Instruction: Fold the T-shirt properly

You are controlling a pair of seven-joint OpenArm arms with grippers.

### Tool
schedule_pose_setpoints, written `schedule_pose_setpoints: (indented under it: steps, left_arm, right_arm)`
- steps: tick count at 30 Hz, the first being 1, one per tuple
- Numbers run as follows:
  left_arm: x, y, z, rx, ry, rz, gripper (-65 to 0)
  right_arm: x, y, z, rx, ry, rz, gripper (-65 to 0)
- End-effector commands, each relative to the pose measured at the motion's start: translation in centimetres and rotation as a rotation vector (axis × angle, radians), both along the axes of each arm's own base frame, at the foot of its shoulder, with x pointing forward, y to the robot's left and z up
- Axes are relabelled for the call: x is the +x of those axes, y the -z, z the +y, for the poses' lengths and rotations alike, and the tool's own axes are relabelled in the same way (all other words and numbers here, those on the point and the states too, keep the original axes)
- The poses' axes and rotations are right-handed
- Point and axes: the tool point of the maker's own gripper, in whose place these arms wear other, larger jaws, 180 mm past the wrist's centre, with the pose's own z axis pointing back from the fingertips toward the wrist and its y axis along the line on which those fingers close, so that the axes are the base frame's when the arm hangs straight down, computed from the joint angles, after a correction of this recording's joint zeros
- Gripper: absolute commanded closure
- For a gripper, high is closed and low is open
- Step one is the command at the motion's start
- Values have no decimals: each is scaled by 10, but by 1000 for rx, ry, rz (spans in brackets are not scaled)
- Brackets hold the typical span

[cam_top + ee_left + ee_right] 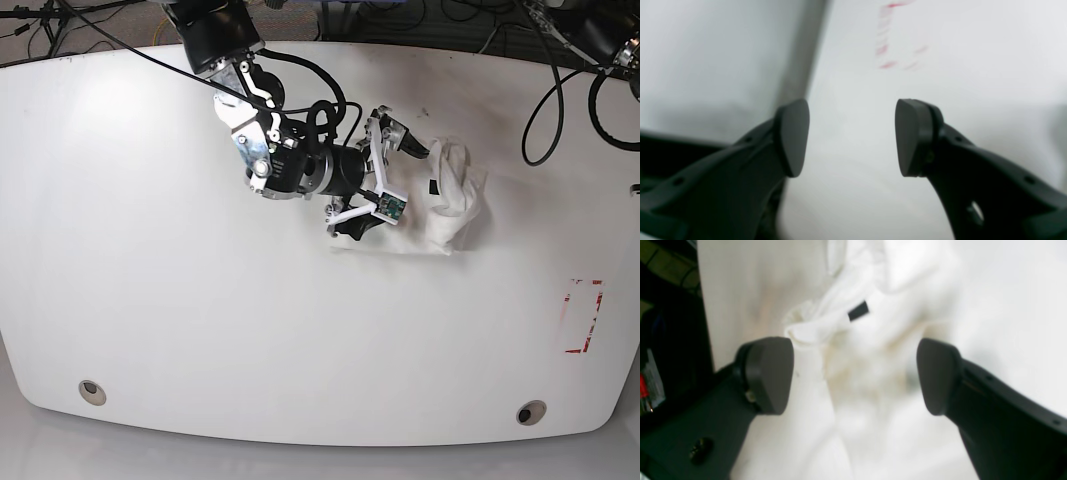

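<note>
Beside bunched T-shirt (452, 195), right gripper (385, 175) gapes; table (200, 330) around.

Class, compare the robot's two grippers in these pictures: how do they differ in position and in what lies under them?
The right gripper hangs over the crumpled T-shirt, near its black neck label; the left gripper hangs over bare white table by red markings. The right gripper's arm shows in the base view; the left gripper does not. Both are open and empty.
</note>
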Motion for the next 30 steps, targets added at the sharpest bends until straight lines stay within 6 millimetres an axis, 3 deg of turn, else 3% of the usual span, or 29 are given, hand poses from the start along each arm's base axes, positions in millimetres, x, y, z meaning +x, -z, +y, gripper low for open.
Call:
schedule_pose_setpoints:
  steps: [1, 8, 13, 18, 23, 27, 30]
  left_arm:
    - [-1, -20, 8, 53, 12, -30, -379]
    - [-13, -12, 13, 72, 8, 20, -379]
    - [-20, -5, 14, 72, 8, 51, -379]
    - [-20, -2, 11, 64, 10, 52, -379]
    - [-20, 4, 7, 46, 11, 52, -379]
    - [-19, 5, 6, 43, 14, 53, -379]
    - [-19, 7, 4, 40, 17, 56, -379]
  right_arm:
    - [17, -3, 9, 36, 6, -10, -552]
    - [30, 10, 27, 56, 7, 55, -552]
    - [36, -2, 63, 90, -42, 67, -552]
    - [45, -9, 78, 91, -91, 35, -552]
    - [59, -47, 96, 214, -95, 25, -552]
    - [70, -71, 99, 287, -72, 42, -552]
    - [74, -77, 91, 310, -59, 46, -552]
